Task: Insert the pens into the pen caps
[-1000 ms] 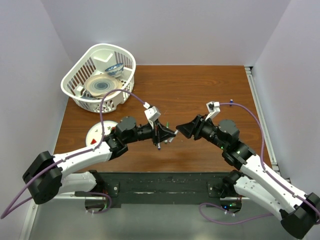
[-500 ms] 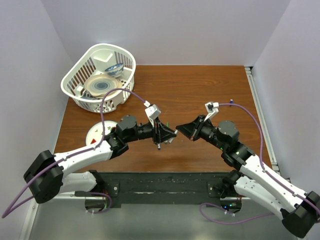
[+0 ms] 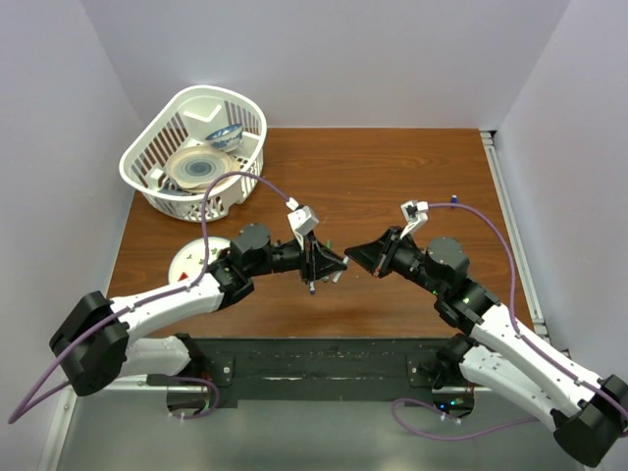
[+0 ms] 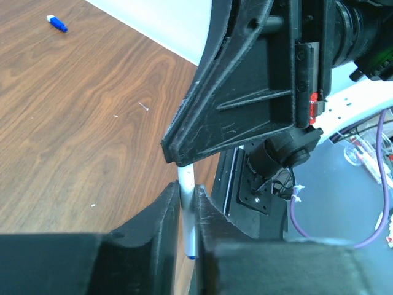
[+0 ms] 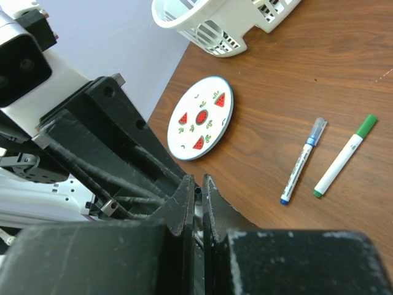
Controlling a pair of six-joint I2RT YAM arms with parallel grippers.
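Left gripper: clamped on a white pen, one finger on each side of the barrel.
Held pen: upright, bluish tip pointing down, lifted off the table near its middle, between the two arms.
Right gripper: closed, fingers almost together. A small dark thing shows in the slit, but I cannot tell what it is.
Contact: in the left wrist view the tip of the right gripper sits on the top end of the held pen.
Change in the right gripper: a second ago its jaws stood apart, and now they are pinched shut.
Change in the arms: both have shifted only slightly, and the grippers meet at the same spot mid-table.
Blue-capped pen: flat on the table, off to one side of the plate.
Green-capped pen: beside the blue-capped one, not touching it.
Blue cap: loose on the wood, well apart from the grippers.
Basket: far left corner, unmoved.
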